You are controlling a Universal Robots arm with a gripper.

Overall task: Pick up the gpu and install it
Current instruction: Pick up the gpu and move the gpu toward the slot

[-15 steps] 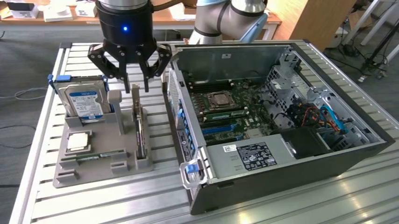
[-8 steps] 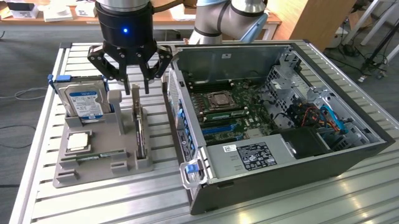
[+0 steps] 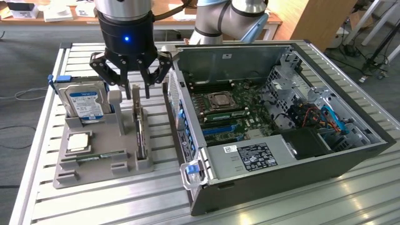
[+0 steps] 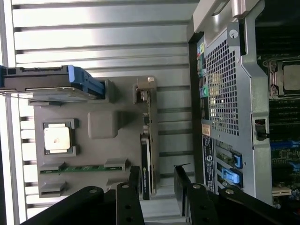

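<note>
The gpu (image 3: 141,131) stands edge-on in a slot of the grey holder (image 3: 115,140), a thin dark slab with a tan metal bracket at its far end. My gripper (image 3: 136,93) hangs just above the card's far end, open, with one finger on each side of it and nothing gripped. In the wrist view the gpu (image 4: 147,140) runs between the black fingers (image 4: 132,192), closer to one of them than to the other; my gripper (image 4: 157,186) is apart from the card.
The holder (image 4: 104,124) also carries a hard drive (image 3: 85,101) with a blue-white label, a CPU (image 3: 80,140) and a green memory stick (image 3: 103,155). The open computer case (image 3: 350,154) lies at the exterior view's right, its motherboard (image 3: 228,112) exposed. Everything rests on a slatted metal table (image 3: 93,206).
</note>
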